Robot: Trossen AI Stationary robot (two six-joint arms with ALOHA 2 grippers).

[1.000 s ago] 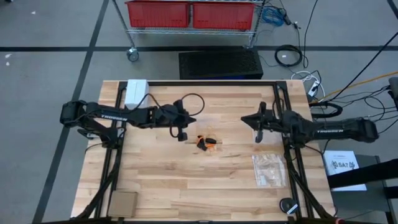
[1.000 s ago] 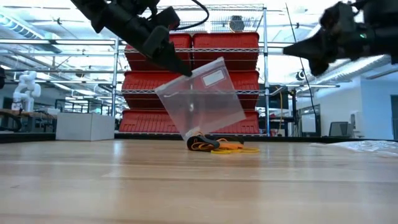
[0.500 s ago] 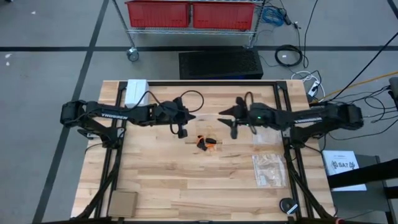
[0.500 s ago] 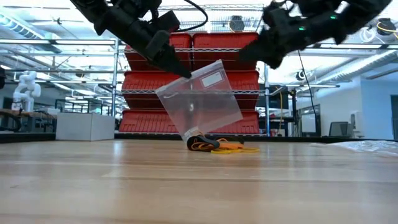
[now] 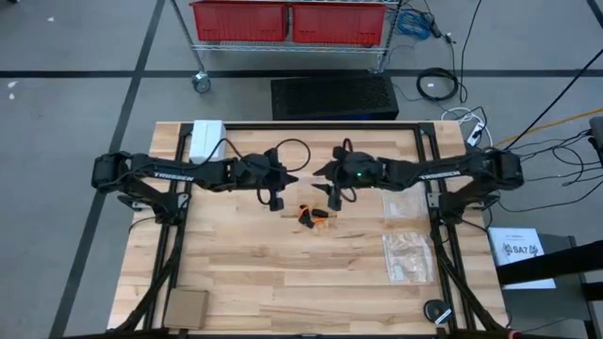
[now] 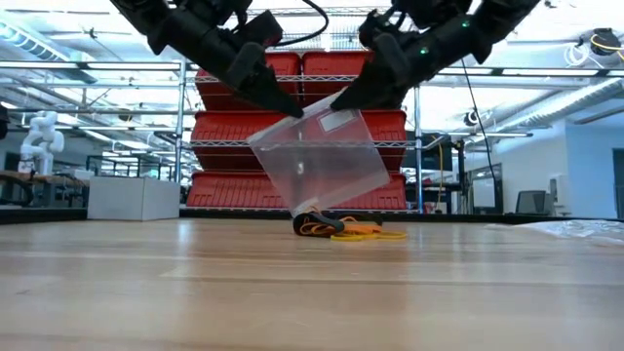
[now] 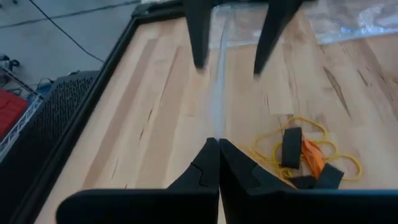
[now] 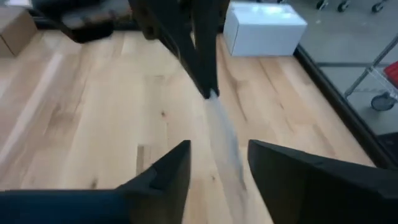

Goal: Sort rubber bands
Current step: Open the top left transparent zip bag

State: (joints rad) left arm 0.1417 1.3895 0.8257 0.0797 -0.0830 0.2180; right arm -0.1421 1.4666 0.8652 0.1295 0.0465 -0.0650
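A clear zip bag (image 6: 317, 156) hangs tilted over the table's middle, its lower corner down by the rubber bands (image 6: 351, 230). These are a small heap of black, orange and tan loops (image 5: 314, 215) lying on the wood. My left gripper (image 6: 291, 110) is shut on the bag's top. My right gripper (image 6: 341, 97) stands open at the bag's other top corner. In the right wrist view its fingers (image 8: 168, 174) stand on either side of the bag's edge (image 8: 221, 130) without visibly touching it. My left gripper pinches the bag's top edge at one corner (image 7: 217, 134) between its two shut fingers. The fingers slant down from the table's left side. The bag hangs below them, tilted, its lower corner (image 6: 300, 209) at the table beside the rubber bands.
More clear zip bags (image 5: 408, 256) lie on the table's right side. A white box (image 5: 207, 134) stands at the far left corner and a cardboard piece (image 5: 186, 306) at the near left. Black frame rails (image 5: 320, 126) border the table.
My right gripper has swung from the table's right side toward the left, over to the bag's top held by the left gripper, and has opened on the way. The left gripper and the bag have stayed where they were.
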